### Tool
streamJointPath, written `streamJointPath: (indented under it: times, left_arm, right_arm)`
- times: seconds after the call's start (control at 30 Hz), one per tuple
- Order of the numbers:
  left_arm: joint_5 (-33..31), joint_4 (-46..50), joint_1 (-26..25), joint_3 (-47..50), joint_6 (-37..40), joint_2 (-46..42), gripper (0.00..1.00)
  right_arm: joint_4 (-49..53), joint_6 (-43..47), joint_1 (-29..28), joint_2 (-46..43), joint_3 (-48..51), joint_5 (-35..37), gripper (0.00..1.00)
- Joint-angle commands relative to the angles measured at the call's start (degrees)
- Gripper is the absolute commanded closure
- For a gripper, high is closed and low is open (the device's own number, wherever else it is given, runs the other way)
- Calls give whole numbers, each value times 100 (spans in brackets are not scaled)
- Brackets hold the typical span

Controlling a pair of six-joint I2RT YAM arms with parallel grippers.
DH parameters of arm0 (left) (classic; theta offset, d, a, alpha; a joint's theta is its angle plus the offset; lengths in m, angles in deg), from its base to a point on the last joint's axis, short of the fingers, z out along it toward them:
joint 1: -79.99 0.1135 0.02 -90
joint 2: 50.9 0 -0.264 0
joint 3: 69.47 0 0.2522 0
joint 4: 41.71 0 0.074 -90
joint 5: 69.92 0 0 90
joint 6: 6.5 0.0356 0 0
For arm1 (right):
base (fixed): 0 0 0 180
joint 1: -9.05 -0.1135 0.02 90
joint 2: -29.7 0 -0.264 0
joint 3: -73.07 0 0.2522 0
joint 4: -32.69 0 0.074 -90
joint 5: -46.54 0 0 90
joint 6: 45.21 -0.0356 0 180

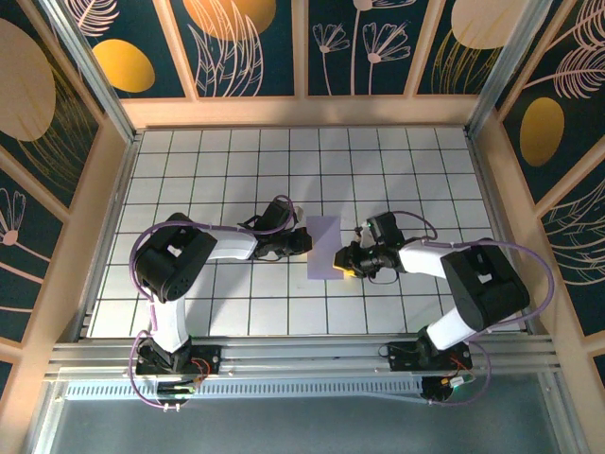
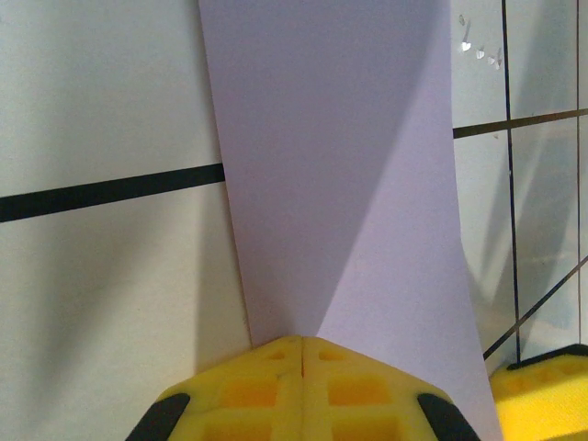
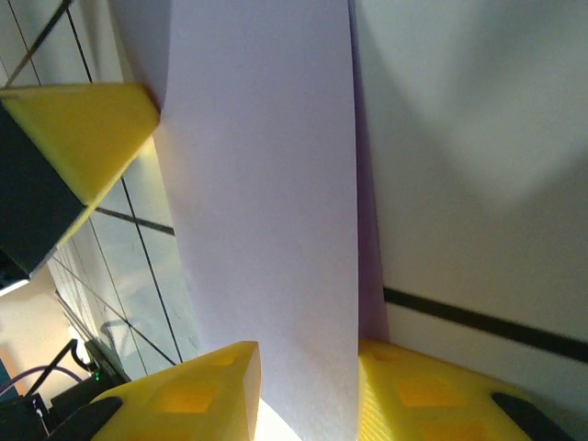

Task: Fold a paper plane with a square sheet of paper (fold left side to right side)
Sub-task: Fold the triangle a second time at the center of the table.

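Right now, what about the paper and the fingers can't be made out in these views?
Top view: the paper is too small to show any crease or doubled layer.
Left wrist: the shut left fingers cover the paper's near end; the top edge cuts off its far end.
Right wrist: the paper runs between the parted right fingers; whether they touch it is unclear, and both ends leave the frame.

Tiled table (image 1: 217, 170) lies open along its far, left and right stretches. The centre is crowded: left gripper (image 1: 302, 242) and right gripper (image 1: 344, 260) flank the square sheet of paper (image 1: 324, 244), one close at each edge. Wooden walls (image 1: 302, 112) bound the table.
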Motion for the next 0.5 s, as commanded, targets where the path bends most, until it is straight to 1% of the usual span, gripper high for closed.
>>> streamJointPath:
  times: [0.0, 0.17, 0.47]
  left_arm:
    - [-174, 500, -55, 145, 1, 173, 100]
    - [-132, 469, -54, 116, 7, 195, 100]
    - [-120, 430, -55, 119, 5, 142, 100]
  right_arm:
    - [-350, 31, 137, 161, -238, -84, 69]
    - [-483, 180, 339, 477, -556, -191, 69]
    - [-411, 495, 561, 1206, -1176, -332, 70]
